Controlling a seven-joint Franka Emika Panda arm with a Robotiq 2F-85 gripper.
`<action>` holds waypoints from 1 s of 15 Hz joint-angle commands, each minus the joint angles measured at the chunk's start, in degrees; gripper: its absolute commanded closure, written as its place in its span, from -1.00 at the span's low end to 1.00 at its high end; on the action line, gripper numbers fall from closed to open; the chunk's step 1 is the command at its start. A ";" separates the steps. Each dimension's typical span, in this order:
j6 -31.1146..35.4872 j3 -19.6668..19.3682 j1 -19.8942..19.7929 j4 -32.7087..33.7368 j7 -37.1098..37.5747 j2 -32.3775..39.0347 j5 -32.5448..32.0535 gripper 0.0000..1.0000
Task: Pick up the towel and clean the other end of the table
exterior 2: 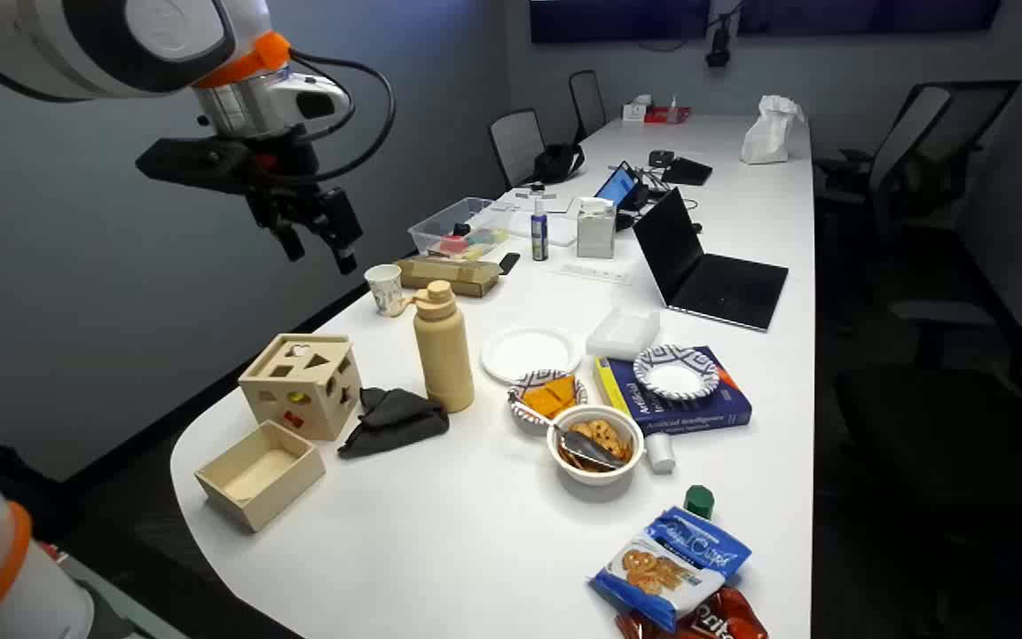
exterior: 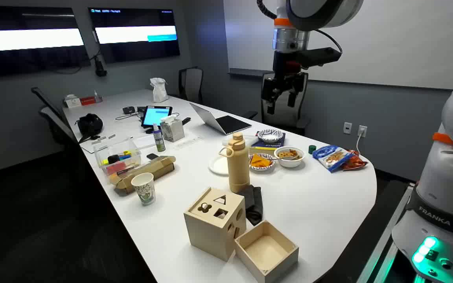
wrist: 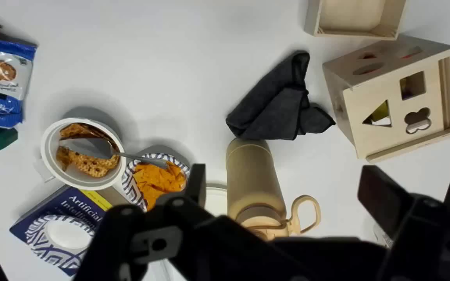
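The towel is a dark grey folded cloth (wrist: 275, 105) lying on the white table (wrist: 178, 58). It shows in both exterior views (exterior: 255, 204) (exterior 2: 396, 422), between the tan bottle (exterior 2: 444, 355) and the wooden shape box (exterior 2: 302, 382). In an exterior view the box and bottle partly hide it. My gripper (exterior: 281, 103) hangs high above the table, apart from everything, and also shows in an exterior view (exterior 2: 320, 253). In the wrist view its fingers (wrist: 285, 179) are wide apart with nothing held; the bottle, far below, shows between them.
The tall bottle stands right beside the towel; I cannot tell if they touch. An open wooden tray (wrist: 354, 15) lies near it. Bowls of snacks (exterior 2: 595, 444), a book (exterior 2: 680, 399), snack bags (exterior 2: 671, 568), a paper cup (exterior: 144, 188) and a laptop (exterior: 222, 120) stand around.
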 commanded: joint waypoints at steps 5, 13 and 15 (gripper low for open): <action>4.51 -3.81 0.87 0.28 -4.05 6.19 2.37 -1.00; 18.09 -14.62 6.54 -0.66 -27.83 26.56 26.45 -1.00; 19.66 -15.52 8.10 0.27 -33.66 31.77 36.20 -1.00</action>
